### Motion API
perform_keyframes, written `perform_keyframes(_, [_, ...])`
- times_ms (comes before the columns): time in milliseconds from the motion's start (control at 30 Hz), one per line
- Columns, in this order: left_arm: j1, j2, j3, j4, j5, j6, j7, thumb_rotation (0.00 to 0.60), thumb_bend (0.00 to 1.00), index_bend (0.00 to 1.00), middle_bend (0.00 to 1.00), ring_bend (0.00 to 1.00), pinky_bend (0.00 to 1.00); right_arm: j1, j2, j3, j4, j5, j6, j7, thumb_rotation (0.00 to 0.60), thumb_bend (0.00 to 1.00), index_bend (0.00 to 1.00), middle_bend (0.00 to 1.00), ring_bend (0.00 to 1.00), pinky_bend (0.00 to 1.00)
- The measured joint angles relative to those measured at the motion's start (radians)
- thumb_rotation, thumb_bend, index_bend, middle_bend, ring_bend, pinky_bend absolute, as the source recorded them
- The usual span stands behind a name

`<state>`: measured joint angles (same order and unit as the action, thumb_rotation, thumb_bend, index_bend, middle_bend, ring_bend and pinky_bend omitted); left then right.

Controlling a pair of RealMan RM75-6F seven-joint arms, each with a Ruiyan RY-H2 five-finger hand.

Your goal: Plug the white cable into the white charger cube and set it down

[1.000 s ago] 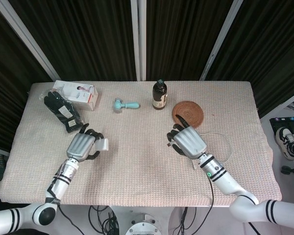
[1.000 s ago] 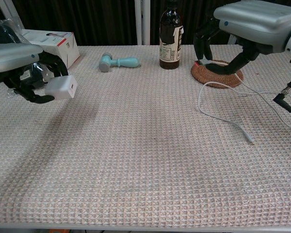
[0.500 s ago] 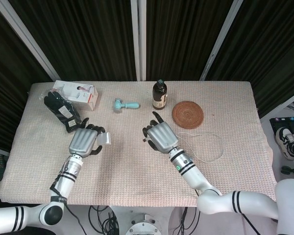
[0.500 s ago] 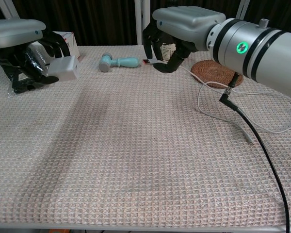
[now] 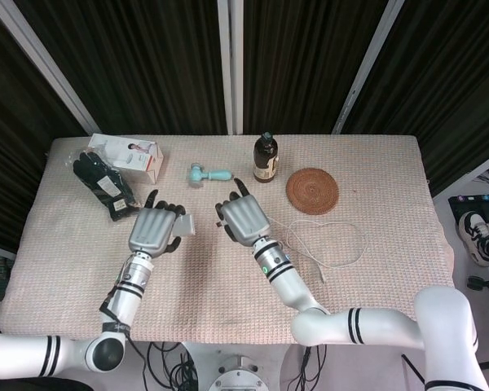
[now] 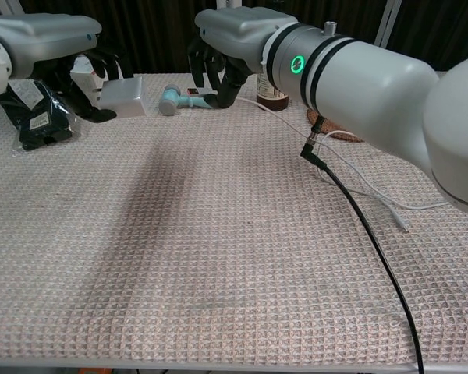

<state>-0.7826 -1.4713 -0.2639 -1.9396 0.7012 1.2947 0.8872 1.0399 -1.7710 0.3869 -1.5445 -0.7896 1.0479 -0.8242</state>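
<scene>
My right hand (image 6: 218, 58) has swung in from three o'clock, pinching the plug end of the white cable (image 6: 357, 185); its slack trails over the surface (image 6: 218, 257). At nine o'clock my left hand (image 5: 153, 230) grips the white charger cube (image 6: 123, 97). I'm mid-approach; next I align plug to port.

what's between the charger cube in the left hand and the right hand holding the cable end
Only bare table cloth shows in the head view's gap between the charger cube, held by the left hand, and the right hand.

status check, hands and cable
Left hand holds charger cube. Right hand pinches white cable plug end, facing cube, not plugged yet. Path between open.
</scene>
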Motion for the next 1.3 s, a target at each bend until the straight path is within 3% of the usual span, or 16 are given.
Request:
perform_keyframes(467, [-0.114, -0.06, -0.051, -0.005, -0.132, 0.09, 0.134, 0.6, 0.35, 0.43, 0.46, 0.26, 0.05, 0.068, -0.049, 0.029, 0.074, 0.094, 0.025, 0.001, 0.6, 0.37, 0.63, 0.54, 0.3, 0.07])
perform_keyframes(1300, [-0.209, -0.112, -0.038, 0.013, -0.207, 0.184, 0.248, 0.6, 0.35, 0.43, 0.46, 0.26, 0.05, 0.12, -0.068, 0.028, 0.102, 0.154, 0.035, 0.035, 0.6, 0.37, 0.64, 0.54, 0.3, 0.07])
